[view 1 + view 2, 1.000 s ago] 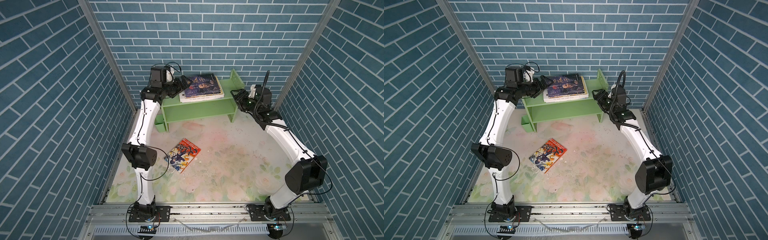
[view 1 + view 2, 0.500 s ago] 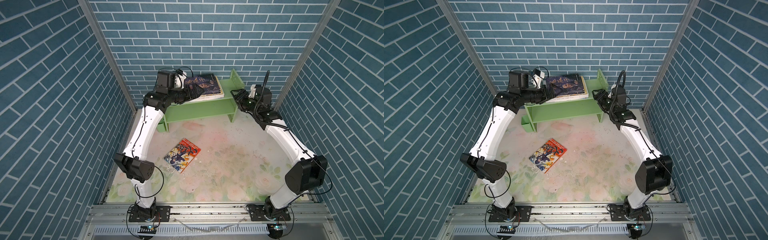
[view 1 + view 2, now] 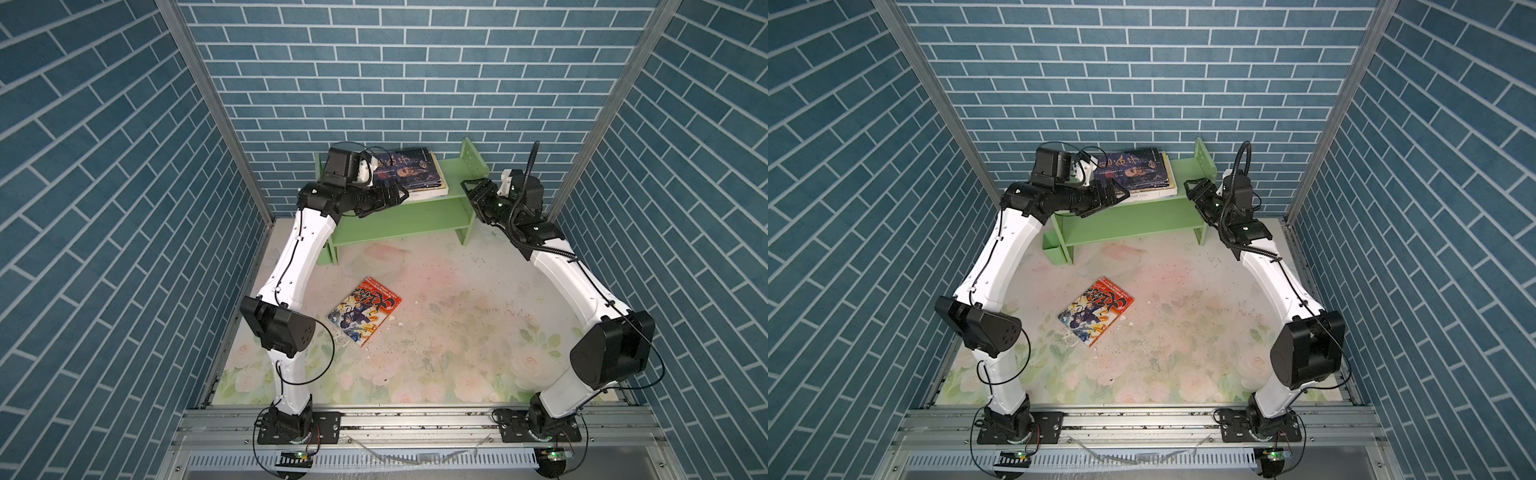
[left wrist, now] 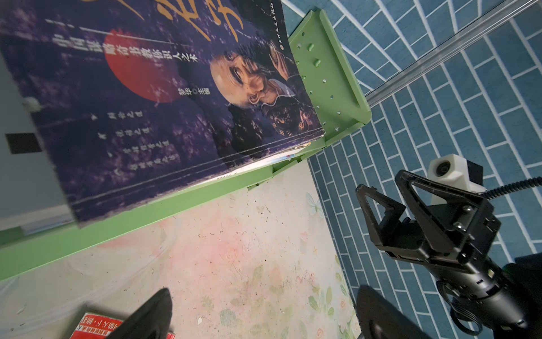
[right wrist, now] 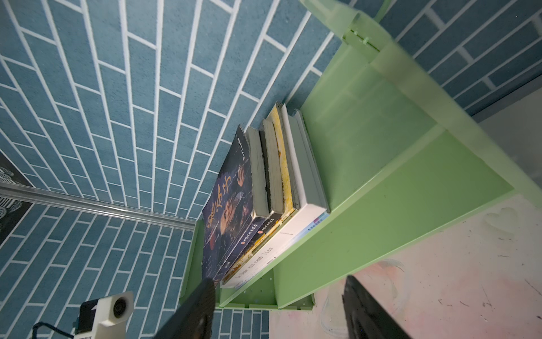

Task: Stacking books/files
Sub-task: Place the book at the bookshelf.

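1. in both top views we look down from high above the near rail toward the back wall, far enough off to take in the whole tabletop (image 3: 478,316), both arms and the green shelf (image 3: 399,216).
2. these two views sit side by side and share nearly everything, shifted only slightly sideways.
3. our left wrist camera sits very close over the stack of books (image 4: 146,102), facing along the shelf toward the right hand (image 4: 379,181) and the right wrist camera (image 4: 445,170).
4. our right wrist camera looks back along the shelf, a little further off, at the same stack's edges and the left wrist camera (image 5: 113,308).
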Controlling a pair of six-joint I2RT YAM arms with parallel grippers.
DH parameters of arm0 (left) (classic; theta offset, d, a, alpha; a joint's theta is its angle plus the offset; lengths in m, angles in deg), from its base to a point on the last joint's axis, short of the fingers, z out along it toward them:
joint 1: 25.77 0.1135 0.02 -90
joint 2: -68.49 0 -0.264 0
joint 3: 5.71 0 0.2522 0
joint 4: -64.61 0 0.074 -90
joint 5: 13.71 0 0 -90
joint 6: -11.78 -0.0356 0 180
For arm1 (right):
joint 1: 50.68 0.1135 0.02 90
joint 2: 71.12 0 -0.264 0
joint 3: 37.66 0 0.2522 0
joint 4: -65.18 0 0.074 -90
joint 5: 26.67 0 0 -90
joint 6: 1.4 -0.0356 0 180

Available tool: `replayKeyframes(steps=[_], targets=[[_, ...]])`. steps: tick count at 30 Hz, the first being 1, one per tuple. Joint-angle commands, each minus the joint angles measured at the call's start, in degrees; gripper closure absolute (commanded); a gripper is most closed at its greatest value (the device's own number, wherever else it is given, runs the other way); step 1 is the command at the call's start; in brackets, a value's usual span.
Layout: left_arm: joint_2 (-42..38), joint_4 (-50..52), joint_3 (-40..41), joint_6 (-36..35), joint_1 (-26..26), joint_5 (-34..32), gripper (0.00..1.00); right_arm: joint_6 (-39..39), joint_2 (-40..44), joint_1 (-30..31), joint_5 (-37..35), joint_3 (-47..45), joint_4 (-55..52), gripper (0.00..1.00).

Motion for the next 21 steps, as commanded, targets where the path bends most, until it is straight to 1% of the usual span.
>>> replayKeyframes(steps=[1, 8, 21], targets=[[2.05, 1.83, -3.26, -1.86, 0.25, -1.50, 0.00, 1.14, 2.67, -0.03, -1.51, -0.86, -0.25, 0.30], [8.41, 3.71, -11.42, -2.03, 1.57, -0.95, 0.00, 1.25, 3.33, -0.03, -2.21, -1.47, -0.40, 0.30], [9.85, -3.02, -12.05, -1.40, 2.52, 1.47, 0.00, 1.41, 4.43, -0.06, -2.79, -2.39, -1.08, 0.30]])
